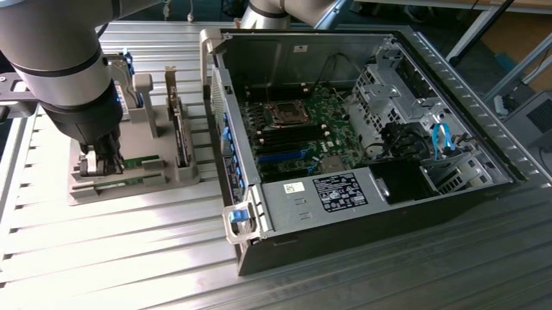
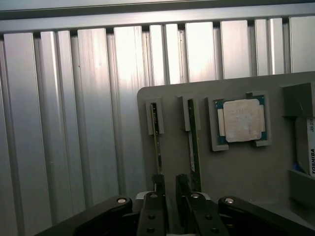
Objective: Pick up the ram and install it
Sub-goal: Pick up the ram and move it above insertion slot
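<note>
I have the gripper, jaws narrowly parted and empty, over one end of the ram, which stands edge-up, lengthwise along the holder's side edge.

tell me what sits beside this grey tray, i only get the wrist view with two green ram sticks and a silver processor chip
Observer: An open black-and-silver computer case lies on its side just to the exterior view's right of the grey parts tray.
Operator: any memory already in its board
Observer: It seems not. The long black and blue memory slots on the green motherboard look bare.
Operator: where does the arm stand
Observer: The grey robot arm comes down over the tray's side farthest from the case, with the gripper low at the tray.
</note>
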Tool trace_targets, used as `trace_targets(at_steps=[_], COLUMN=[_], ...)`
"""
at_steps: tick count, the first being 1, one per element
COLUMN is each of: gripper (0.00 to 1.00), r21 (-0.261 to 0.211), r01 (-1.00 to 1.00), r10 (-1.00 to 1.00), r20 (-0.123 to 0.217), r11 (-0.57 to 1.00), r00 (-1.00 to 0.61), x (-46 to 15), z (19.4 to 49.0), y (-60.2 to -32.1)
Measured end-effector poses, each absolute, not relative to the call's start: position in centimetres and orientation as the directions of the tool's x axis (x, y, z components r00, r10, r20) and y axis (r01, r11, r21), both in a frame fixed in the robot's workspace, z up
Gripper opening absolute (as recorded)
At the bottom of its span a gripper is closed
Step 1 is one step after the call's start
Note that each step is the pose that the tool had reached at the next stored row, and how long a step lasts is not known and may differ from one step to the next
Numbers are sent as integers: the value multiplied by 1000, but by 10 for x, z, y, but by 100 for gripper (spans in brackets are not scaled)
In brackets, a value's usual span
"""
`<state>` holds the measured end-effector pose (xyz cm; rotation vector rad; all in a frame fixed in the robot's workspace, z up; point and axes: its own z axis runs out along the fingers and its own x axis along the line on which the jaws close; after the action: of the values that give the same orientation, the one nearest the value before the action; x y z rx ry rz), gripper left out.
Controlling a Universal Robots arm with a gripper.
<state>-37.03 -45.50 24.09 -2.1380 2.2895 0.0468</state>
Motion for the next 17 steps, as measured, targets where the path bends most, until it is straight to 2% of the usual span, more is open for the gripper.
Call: trace_targets(at_steps=[17], gripper=[24], r21=[16], r01=[-998], r10=[-997], r20=[-27], r11=[68], r00=[-69], x=[-370], z=[230], y=[-456])
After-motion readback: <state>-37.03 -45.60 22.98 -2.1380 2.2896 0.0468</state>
